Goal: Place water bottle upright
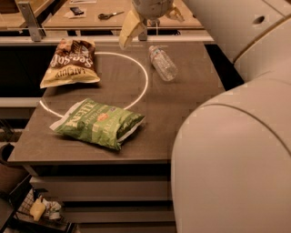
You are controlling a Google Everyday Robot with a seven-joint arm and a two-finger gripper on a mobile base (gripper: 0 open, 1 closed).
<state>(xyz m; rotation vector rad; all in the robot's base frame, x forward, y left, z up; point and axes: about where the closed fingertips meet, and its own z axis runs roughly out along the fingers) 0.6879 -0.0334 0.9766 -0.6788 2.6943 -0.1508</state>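
Note:
The water bottle [162, 63] is clear ribbed plastic with a white cap. It lies on its side on the dark table [182, 104], at the back right, just outside the white circle [144, 82]. My gripper [152, 20] hangs above the table's back edge, just behind and above the bottle. It is open and empty. One cream finger [129, 28] points down to the left of the bottle, the other [175, 12] is up to the right.
A brown chip bag [69, 62] lies at the back left. A green chip bag [98, 122] lies at the front middle. My arm's large white body [236, 150] fills the right side and hides the table's right edge. A workbench with scissors [108, 15] stands behind.

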